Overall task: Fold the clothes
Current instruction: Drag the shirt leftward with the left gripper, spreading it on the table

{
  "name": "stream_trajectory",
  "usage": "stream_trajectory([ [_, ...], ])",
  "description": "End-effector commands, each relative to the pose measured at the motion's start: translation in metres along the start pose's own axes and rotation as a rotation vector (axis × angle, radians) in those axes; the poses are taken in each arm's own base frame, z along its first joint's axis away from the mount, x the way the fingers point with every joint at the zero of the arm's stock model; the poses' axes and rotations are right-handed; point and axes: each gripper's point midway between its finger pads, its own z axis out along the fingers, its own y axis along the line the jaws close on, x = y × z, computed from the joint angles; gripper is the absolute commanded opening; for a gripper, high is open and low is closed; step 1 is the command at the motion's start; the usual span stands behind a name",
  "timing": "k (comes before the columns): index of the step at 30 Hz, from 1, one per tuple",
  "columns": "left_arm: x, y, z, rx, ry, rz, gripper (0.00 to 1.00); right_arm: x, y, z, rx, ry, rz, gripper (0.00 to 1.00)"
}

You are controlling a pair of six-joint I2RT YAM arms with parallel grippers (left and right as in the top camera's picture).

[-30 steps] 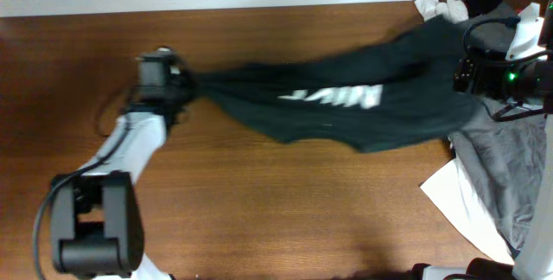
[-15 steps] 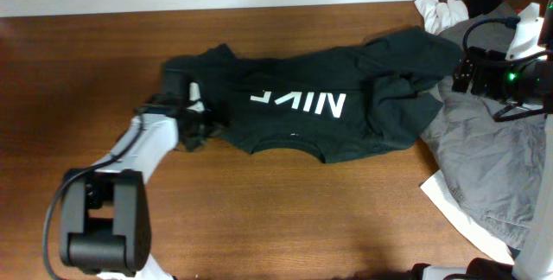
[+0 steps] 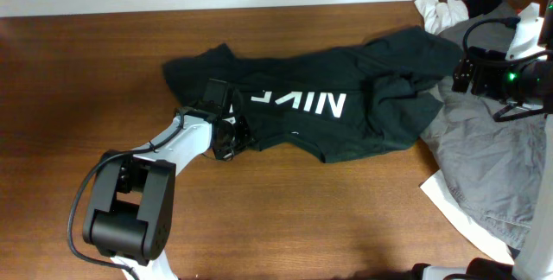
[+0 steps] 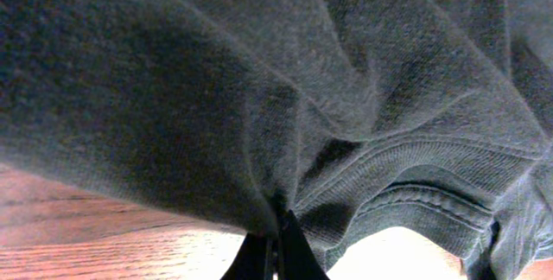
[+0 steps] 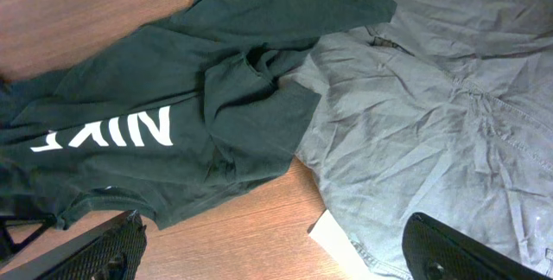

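Note:
A dark green T-shirt [image 3: 311, 98] with white lettering lies spread and rumpled across the middle of the wooden table; it also shows in the right wrist view [image 5: 173, 133]. My left gripper [image 3: 235, 133] is shut on the shirt's lower left edge, its fingers pinching the fabric [image 4: 275, 241] just above the table. My right gripper [image 5: 272, 254] is open and empty, held high at the right over the edge of a grey garment [image 3: 492, 168].
The grey garment [image 5: 432, 116] lies at the right, partly under the green shirt. A white cloth [image 3: 462, 202] lies beneath it at the front right. White and black clothes [image 3: 458, 5] are piled at the back right corner.
My left gripper has laid down the shirt's left end and moved to the right and toward the front; the shirt went from stretched taut to spread on the table. The right arm stayed put.

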Motion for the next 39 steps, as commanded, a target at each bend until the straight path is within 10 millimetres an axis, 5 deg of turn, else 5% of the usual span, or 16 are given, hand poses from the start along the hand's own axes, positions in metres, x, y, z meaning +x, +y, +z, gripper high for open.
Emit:
stream_trajectory([
  [1,0.001,0.061,0.006,-0.186,0.012,-0.051,0.0,-0.001,0.0,-0.006,-0.001,-0.018,0.007,0.99],
  [4,-0.026,0.098,-0.024,-0.27,-0.063,-0.081,0.0,-0.001,0.0,-0.006,-0.001,-0.018,0.007,0.99],
  [7,-0.082,0.15,-0.082,-0.345,-0.248,-0.176,0.0,-0.001,0.0,-0.006,-0.001,-0.018,0.007,0.99],
  [12,-0.145,0.197,-0.154,-0.328,-0.451,-0.338,0.0,-0.001,0.0,-0.006,-0.001,-0.018,0.007,0.99],
  [13,-0.155,0.205,-0.168,-0.315,-0.486,-0.364,0.06,-0.001,0.0,-0.006,-0.001,-0.018,0.007,0.99],
  [14,-0.164,0.21,-0.181,-0.292,-0.511,-0.375,0.31,-0.001,0.0,-0.006,-0.001,-0.018,0.007,0.99],
  [17,-0.166,0.202,-0.185,-0.189,-0.483,-0.342,0.71,-0.001,0.0,-0.006,-0.001,-0.018,0.007,0.99],
  [20,-0.139,0.173,-0.168,-0.04,-0.328,-0.342,0.92,-0.001,0.0,-0.006,-0.001,-0.018,0.007,0.99],
  [22,-0.094,0.144,-0.149,0.022,-0.122,-0.339,0.99,-0.001,0.0,-0.006,-0.001,-0.018,0.007,0.99],
  [23,-0.066,0.133,-0.137,-0.01,-0.015,-0.323,0.99,-0.001,0.0,-0.006,-0.001,-0.018,0.007,0.99],
  [29,0.005,0.076,-0.091,0.017,0.216,-0.236,0.96,-0.001,0.0,-0.006,-0.001,-0.016,0.007,0.99],
  [33,0.048,0.057,-0.061,-0.028,0.3,-0.232,0.84,0.0,0.0,-0.006,-0.001,-0.014,0.007,0.99],
  [39,0.114,0.023,-0.014,-0.036,0.374,-0.182,0.83,0.0,0.0,-0.006,-0.001,-0.014,0.007,0.99],
])
